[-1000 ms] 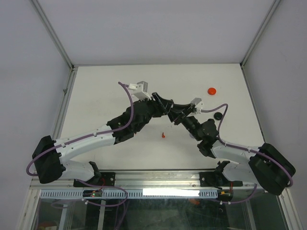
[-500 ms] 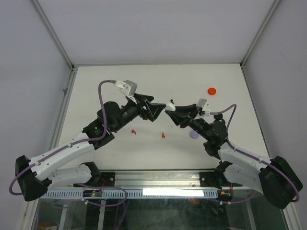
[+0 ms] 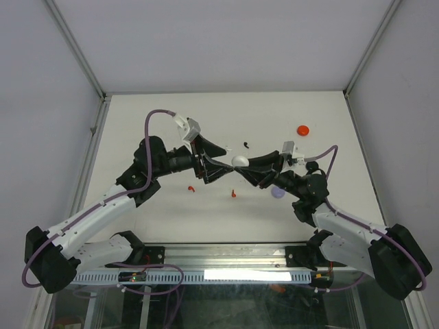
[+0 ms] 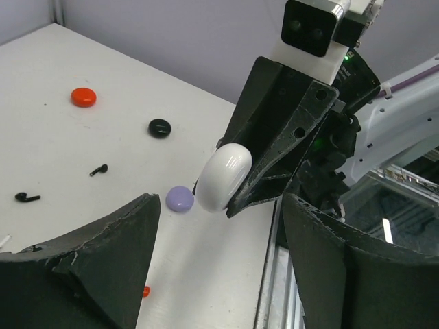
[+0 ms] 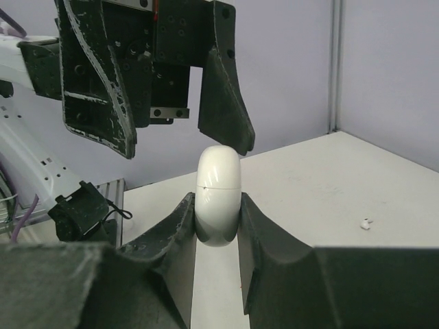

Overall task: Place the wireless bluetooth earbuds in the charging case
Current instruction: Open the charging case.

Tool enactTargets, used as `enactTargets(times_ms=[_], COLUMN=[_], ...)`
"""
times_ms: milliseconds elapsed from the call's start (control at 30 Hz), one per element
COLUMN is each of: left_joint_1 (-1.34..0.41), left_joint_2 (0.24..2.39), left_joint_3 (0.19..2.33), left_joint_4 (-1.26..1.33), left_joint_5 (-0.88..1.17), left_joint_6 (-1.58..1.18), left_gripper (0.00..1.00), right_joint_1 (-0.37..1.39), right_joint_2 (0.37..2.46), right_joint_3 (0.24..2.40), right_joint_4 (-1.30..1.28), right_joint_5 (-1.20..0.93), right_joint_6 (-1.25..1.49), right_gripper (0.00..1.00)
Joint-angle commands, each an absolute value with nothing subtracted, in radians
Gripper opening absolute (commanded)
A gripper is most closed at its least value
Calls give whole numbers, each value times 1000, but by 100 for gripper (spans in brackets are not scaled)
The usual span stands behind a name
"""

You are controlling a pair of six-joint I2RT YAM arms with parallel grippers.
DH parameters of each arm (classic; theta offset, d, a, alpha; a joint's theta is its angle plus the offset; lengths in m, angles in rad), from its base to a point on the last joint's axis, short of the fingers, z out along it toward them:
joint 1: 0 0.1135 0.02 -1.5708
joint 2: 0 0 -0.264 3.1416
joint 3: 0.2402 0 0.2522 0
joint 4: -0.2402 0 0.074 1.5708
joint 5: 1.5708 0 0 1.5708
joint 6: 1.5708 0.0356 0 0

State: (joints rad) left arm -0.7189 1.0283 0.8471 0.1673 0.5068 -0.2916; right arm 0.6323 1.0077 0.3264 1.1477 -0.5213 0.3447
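Two arms meet nose to nose above the middle of the table [image 3: 137, 116]. The right gripper [image 5: 218, 209] pinches a white charging case [image 5: 218, 171] that stands on edge. Its fingers press against the two broad faces, and the upper half of the case rises clear of the fingertips. The case is closed, with its seam showing as a thin line.

The left gripper [image 3: 217, 170] is spread wide and points straight at the case. In the left wrist view the case sits ahead in the gap between the two fingers and touches neither.

The earbuds lie loose on the table, apart from both claws. A red earbud [image 3: 191, 188] lies on the near side under the left gripper, and another red earbud [image 3: 234, 193] lies just below the held case. A black earbud [image 4: 99, 169] and another black earbud [image 4: 27, 197] lie on the far side.

A lilac case [image 3: 277, 192] rests beside the right arm. A black case [image 4: 159, 127] and a red case [image 3: 302, 129] sit farther back.
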Motion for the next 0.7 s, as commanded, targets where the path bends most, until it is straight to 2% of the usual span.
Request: enactTargets(times_ms=[0,300,667], left_joint_1=[-716,-715,-703], left_joint_2=[1057,1114,1146], left_joint_3=[864,869,878], left_joint_4=[261,298,325], left_joint_5=[617,629,603], left_joint_6=[-281,-318,-380], left_gripper=[72,66,54], right_joint_1=[628,628,627], right_joint_2=[1017,1034,1031], right_joint_3=[369,374,370], right_joint_4=[1212,1253,1305], right_joint_5=[-562,-586,-640], right_joint_6=[404,445,468], right_gripper=[0,0,0])
